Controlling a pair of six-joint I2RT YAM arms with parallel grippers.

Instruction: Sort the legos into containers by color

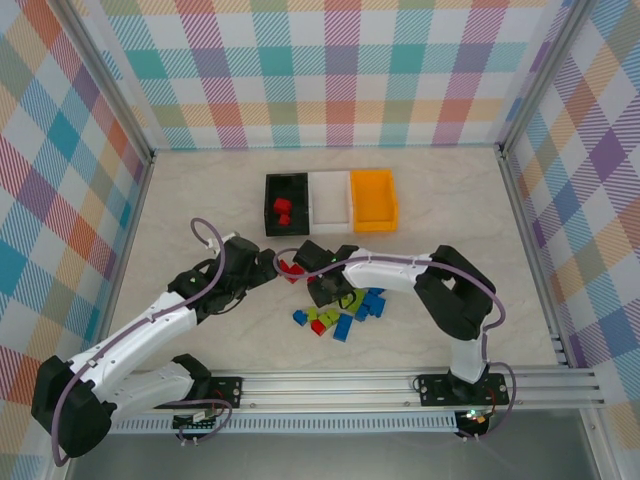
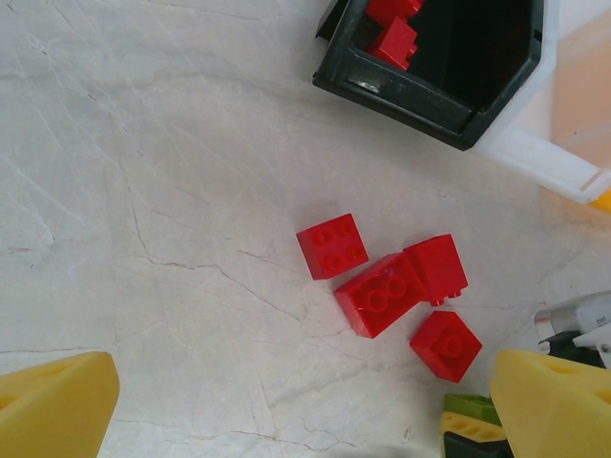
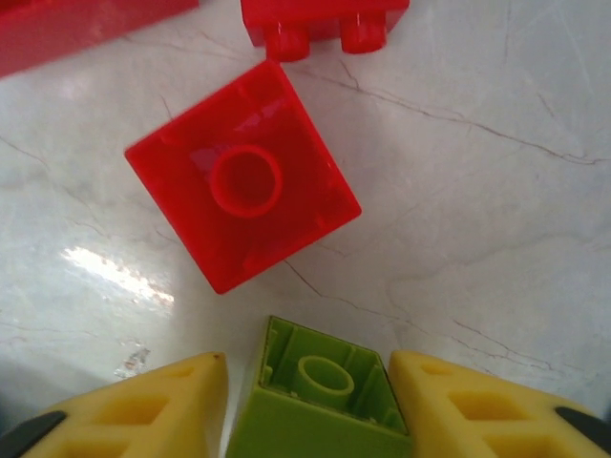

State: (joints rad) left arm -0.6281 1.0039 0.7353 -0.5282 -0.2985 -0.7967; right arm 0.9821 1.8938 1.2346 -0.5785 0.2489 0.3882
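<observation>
A lime green lego [image 3: 320,401] lies upside down between the yellow fingers of my right gripper [image 3: 305,367], which is closing on it just above the table. In the top view this gripper [image 1: 322,290] sits at the left edge of the mixed pile of blue legos [image 1: 370,303] and green legos [image 1: 326,318]. An upside-down red lego [image 3: 243,186] lies just ahead of it. My left gripper [image 2: 305,410] hangs open and holds nothing, short of several red legos [image 2: 382,294]. The black bin [image 2: 420,95] holds red legos [image 2: 394,43]. The white bin [image 1: 330,198] and orange bin [image 1: 373,198] stand beside it.
The three bins stand in a row at the back centre of the marble-patterned table [image 1: 200,200]. Checked walls enclose the table on three sides. My two arms converge near the red legos [image 1: 290,268], with their grippers close together.
</observation>
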